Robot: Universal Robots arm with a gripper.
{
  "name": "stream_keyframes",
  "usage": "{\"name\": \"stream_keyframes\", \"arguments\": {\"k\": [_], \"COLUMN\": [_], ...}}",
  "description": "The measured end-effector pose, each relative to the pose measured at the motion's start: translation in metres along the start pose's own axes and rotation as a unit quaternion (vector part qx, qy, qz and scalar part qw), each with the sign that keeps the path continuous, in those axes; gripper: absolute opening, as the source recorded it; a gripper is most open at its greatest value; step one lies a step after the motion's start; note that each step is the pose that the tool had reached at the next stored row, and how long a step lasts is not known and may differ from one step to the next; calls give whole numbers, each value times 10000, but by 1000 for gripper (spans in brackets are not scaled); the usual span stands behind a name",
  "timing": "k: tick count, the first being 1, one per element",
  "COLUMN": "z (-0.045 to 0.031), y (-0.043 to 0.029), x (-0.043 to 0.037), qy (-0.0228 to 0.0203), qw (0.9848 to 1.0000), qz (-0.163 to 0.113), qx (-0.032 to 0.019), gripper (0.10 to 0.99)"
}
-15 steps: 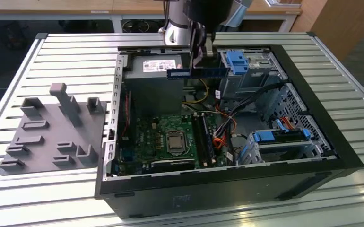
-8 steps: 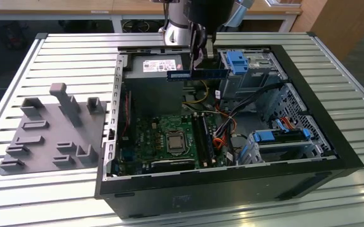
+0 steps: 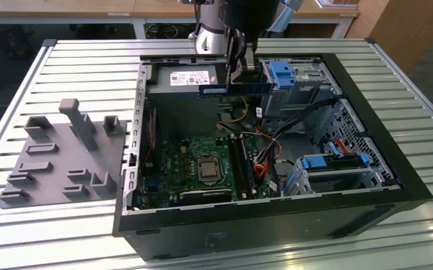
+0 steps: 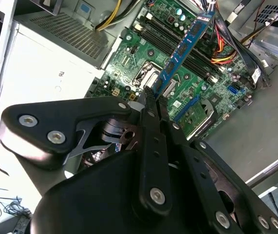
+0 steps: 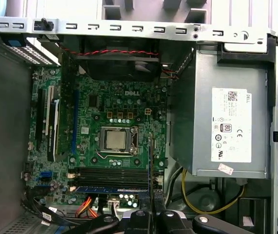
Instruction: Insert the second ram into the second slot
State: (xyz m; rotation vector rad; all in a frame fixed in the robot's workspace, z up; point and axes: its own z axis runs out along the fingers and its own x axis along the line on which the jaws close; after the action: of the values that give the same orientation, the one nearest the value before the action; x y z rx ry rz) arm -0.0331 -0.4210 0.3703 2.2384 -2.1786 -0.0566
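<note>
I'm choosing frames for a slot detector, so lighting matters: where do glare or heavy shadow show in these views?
Exterior view: the slatted table glares bright, the case interior sits dimmer. Second wrist view: the power supply is washed out nearly white, and the gripper, shut on the ram, is a dark mass. First wrist view: the motherboard is evenly lit, without glare.

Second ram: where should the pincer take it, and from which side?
Pinch its two flat faces along the upper long edge, coming from above. The second ram is a thin strip standing on edge, so its lower edge stays free. The pincer holds it that way.
</note>
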Motion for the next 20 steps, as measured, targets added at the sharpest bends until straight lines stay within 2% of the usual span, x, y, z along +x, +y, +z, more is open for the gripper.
{"name": "stream_keyframes", "arguments": {"k": [20], "z": [0], "y": [1], "x": [50], "qy": [23], "qw": [10000], "qz": [1], "qx": [-1], "gripper": [137]}}
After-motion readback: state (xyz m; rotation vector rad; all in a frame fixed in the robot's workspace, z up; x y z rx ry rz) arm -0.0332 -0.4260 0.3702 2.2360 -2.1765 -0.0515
